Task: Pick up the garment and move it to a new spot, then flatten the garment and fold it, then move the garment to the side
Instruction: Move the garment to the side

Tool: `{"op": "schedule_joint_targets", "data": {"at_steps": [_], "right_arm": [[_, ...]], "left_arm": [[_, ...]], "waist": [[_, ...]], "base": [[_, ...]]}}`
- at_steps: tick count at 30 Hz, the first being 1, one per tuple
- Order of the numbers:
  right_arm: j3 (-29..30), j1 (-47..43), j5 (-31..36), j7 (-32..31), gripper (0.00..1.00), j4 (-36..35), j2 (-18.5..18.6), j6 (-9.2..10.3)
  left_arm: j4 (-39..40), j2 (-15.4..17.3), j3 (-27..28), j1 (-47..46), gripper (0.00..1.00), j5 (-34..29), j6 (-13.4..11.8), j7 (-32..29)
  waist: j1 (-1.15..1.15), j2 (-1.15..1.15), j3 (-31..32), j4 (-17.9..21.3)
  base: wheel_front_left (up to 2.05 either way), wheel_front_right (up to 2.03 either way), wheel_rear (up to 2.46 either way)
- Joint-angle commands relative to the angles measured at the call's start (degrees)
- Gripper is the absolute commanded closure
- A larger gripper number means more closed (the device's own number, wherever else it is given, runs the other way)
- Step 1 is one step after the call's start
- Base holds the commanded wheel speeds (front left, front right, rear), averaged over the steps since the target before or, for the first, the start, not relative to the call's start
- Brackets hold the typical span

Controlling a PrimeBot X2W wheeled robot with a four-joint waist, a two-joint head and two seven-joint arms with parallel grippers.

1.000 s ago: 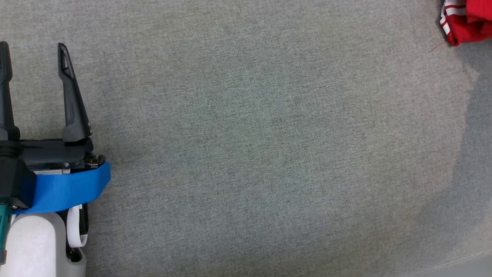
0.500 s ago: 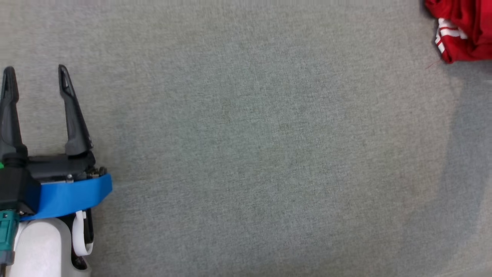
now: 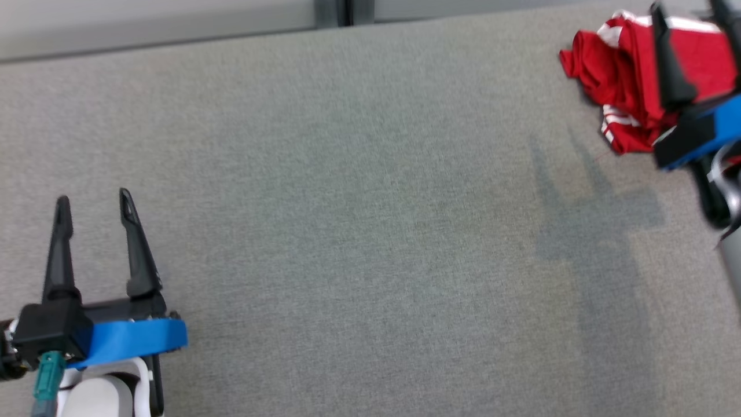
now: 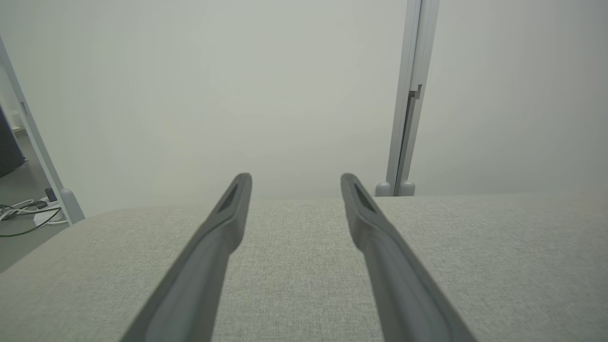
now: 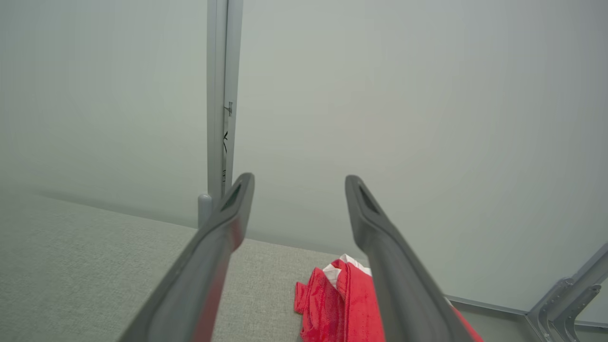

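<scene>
My right tool [image 3: 686, 8] stands open with nothing clamped between its fingers. The red garment [image 3: 613, 75] with white stripes lies crumpled on the grey worktop [image 3: 370, 202] just beneath and ahead of it; in the wrist view the cloth shows between the fingers and runs under the right one, which partly hides it. My left tool [image 3: 94, 197] is open too and empty, over bare worktop, with the garment well apart from it, far off to its right and further ahead.
</scene>
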State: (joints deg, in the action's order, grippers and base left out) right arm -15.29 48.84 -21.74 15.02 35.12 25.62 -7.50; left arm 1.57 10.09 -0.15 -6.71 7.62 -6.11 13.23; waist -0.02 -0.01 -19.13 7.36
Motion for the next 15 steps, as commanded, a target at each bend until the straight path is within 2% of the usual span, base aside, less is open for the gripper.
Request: {"op": "schedule_joint_targets", "data": {"at_steps": [1, 7, 15], "right_arm": [[0.6, -1.8, 0.7, 0.2, 0.00, -1.0, -0.8, 0.00], [5.8, -13.7, 4.3, 0.2, 0.00, -7.2, -7.3, 0.00], [10.0, -27.2, 7.1, 0.2, 0.00, -13.5, -12.3, 0.00]], "left_arm": [[-0.4, -0.3, 0.2, 0.4, 0.00, 0.1, -0.2, 0.4], [-3.4, -1.2, -0.2, 2.7, 0.00, 1.4, 0.2, 1.0], [-6.5, -1.6, -1.1, 4.1, 0.00, 1.9, 0.6, 1.5]], "waist": [[0.02, 0.01, 1.2, 0.4], [0.02, 0.01, 6.2, -1.8], [0.02, 0.01, 9.2, -4.6]], "base": [[0.00, 0.00, 0.00], [0.00, 0.00, 0.00], [0.00, 0.00, 0.00]]}}
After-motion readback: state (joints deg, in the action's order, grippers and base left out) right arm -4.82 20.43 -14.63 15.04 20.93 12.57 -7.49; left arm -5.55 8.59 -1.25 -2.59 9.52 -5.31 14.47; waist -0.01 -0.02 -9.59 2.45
